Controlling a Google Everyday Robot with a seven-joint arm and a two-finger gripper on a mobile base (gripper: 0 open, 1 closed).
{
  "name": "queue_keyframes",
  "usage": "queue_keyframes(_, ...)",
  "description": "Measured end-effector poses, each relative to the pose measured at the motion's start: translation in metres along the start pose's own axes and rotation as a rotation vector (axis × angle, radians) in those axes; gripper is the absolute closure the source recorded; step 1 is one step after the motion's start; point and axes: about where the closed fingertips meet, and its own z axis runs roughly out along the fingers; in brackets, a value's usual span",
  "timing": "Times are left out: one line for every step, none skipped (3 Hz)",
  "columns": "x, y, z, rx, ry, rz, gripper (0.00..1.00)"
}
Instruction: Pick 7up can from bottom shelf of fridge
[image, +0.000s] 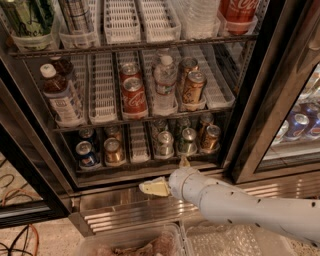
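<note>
The fridge stands open in front of me. Its bottom shelf holds a row of cans in white slotted lanes. The 7up can, with a silver top and pale greenish body, stands right of middle at the front of its lane, between a silver-grey can and a gold-brown can. My gripper is just below and in front of the shelf's edge, slightly left of the 7up can. Its pale fingers are spread and hold nothing. It does not touch any can.
A blue Pepsi can and another gold-brown can stand at the shelf's left. The rack above holds bottles and red cola cans. The steel louvred strip lies below. The door frame stands at right, and clear bins are below.
</note>
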Motion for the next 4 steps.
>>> queue_keyframes(0.024,0.016,0.023,0.005,-0.002,0.091,0.00)
queue_keyframes(0.040,0.029,0.047,0.040,-0.047,0.178,0.00)
queue_keyframes(0.037,0.040,0.063,0.085,-0.115,0.191,0.00)
queue_keyframes(0.027,0.046,0.070,0.149,-0.191,0.153,0.00)
